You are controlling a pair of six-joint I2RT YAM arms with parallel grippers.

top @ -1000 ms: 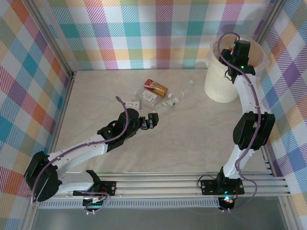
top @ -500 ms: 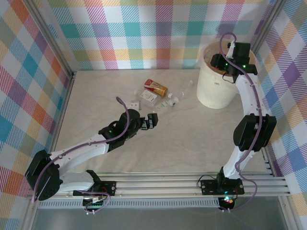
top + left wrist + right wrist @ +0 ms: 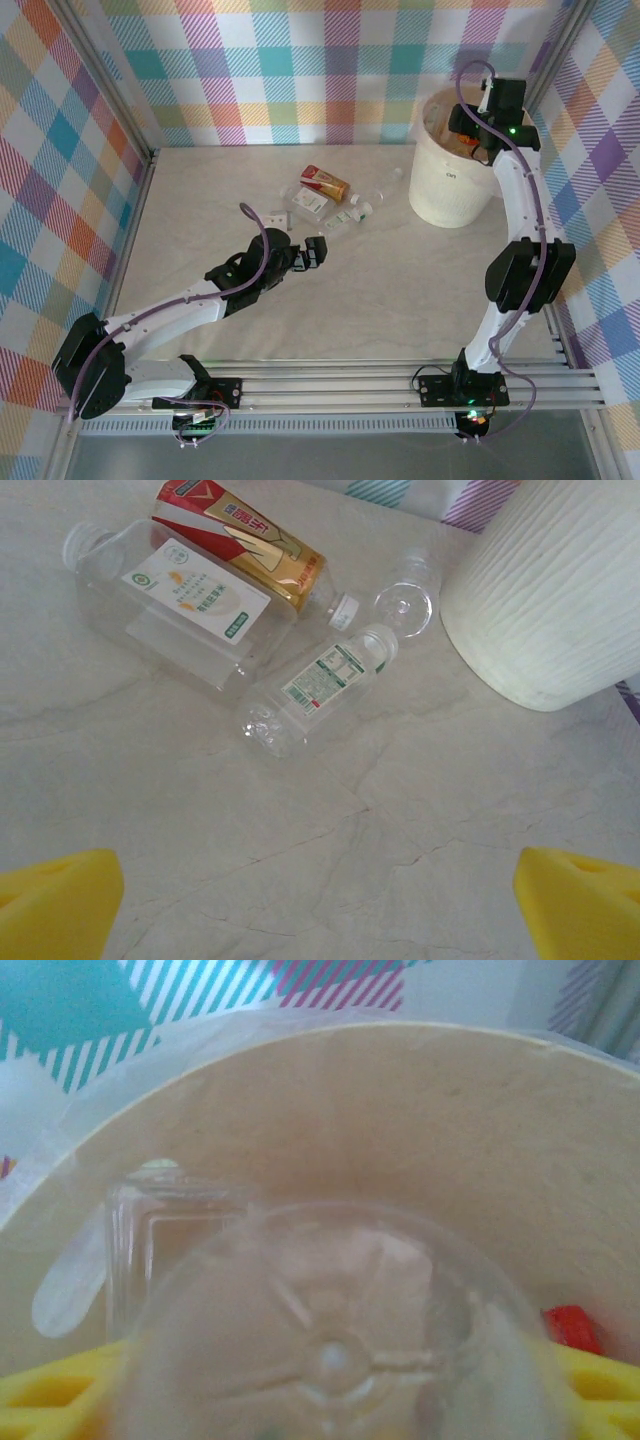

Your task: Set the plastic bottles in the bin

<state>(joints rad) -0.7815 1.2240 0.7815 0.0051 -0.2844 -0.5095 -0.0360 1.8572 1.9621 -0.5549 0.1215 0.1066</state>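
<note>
Several plastic bottles lie on the table: a red-and-gold one (image 3: 325, 182) (image 3: 250, 540), a big square clear one (image 3: 308, 200) (image 3: 180, 605), a small clear one with a green-white label (image 3: 350, 215) (image 3: 315, 685), and a tiny clear one (image 3: 405, 595). My left gripper (image 3: 318, 252) (image 3: 320, 905) is open just short of them, yellow fingers (image 3: 55, 900) wide apart over bare table. The bin (image 3: 450, 190) (image 3: 560, 590) stands at the back right. My right gripper (image 3: 472, 125) (image 3: 330, 1400) hangs over its mouth, letting go of a clear bottle (image 3: 330, 1330) whose base faces the camera.
Inside the bin, against its tan wall (image 3: 400, 1110), stands another clear bottle (image 3: 150, 1230), with a red cap (image 3: 570, 1325) lower right. Plaid walls enclose the table on three sides. Open tabletop (image 3: 400, 290) lies between the bottles and the arm bases.
The bin has shifted slightly left from one second ago. The right gripper has stayed over its mouth, drifting slightly right. The left arm has barely moved.
</note>
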